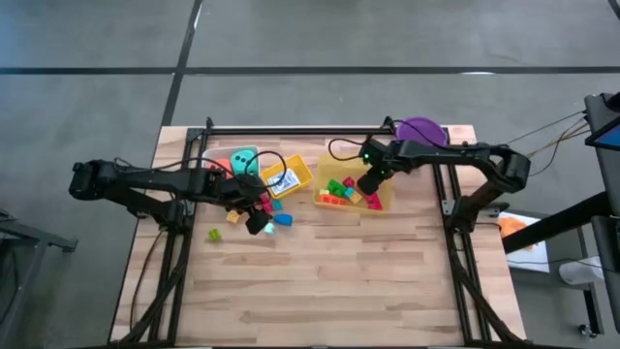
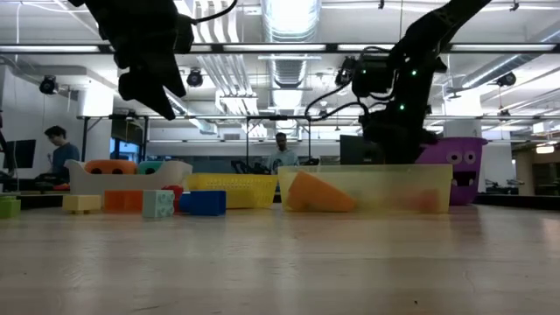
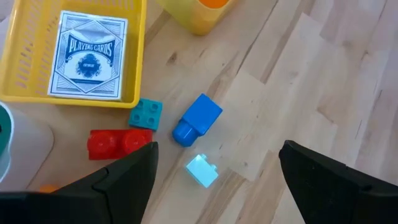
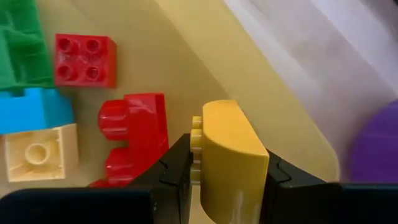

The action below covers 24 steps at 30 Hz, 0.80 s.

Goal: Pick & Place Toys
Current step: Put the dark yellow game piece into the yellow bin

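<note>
I am working in what looks like a robotics lab set in an open-plan office floor. My wooden table [image 1: 320,281] stands on grey carpet tiles, with a dark metal frame [image 1: 291,129] around it carrying the arms on its left and right sides. Beyond the table, the low view shows an exposed industrial ceiling with a round silver duct [image 2: 289,35], long strip lights [image 2: 490,50] and hanging cables. Two people [image 2: 61,150] sit or stand at desks behind the table, near monitors [image 2: 19,154].

Yellow brick [image 4: 227,158] clamped above binned bricks [image 1: 341,192]; others [image 3: 198,118] scattered on wood
</note>
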Tool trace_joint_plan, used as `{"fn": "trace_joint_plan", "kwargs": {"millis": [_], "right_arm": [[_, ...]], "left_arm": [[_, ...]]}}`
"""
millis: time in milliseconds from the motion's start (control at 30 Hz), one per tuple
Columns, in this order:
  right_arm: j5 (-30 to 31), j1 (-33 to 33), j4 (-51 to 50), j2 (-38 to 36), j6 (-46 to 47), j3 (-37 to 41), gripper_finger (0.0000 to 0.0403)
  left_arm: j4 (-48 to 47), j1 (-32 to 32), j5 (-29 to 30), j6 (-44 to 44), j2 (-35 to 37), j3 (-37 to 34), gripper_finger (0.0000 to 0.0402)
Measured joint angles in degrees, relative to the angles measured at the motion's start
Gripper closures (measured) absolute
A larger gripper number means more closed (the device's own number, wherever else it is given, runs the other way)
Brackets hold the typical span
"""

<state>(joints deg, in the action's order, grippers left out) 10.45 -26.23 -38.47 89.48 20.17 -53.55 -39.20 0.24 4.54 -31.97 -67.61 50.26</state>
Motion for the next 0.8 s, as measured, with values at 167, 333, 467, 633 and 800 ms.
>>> {"fn": "trace_joint_plan", "kwargs": {"millis": [167,333,467,633,800], "right_arm": [[-1.84,0.02,-0.26,2.99,0.12,-0.8,0.0314],[-2.14,0.04,-0.55,5.51,0.58,-1.45,0.0314],[-2.15,0.1,-0.29,6.13,0.45,-1.56,0.0314],[-2.06,0.08,-0.27,6.13,-0.69,-1.56,0.0286],[-1.98,0.09,-0.18,6.11,-0.69,-1.56,0.0204]], "left_arm": [[-0.27,0.01,1.93,0.38,-0.02,-0.02,0.0068],[-1.16,0.01,3.16,0.43,-0.27,-0.04,0.0068],[-1.22,0.01,3.43,0.42,-1.72,-0.09,0.0068],[-1.4,0.03,2.73,1.26,-5.7,-0.09,0.0068],[-1.38,0.03,0.81,1.92,-7.49,-0.15,0.0068]]}}
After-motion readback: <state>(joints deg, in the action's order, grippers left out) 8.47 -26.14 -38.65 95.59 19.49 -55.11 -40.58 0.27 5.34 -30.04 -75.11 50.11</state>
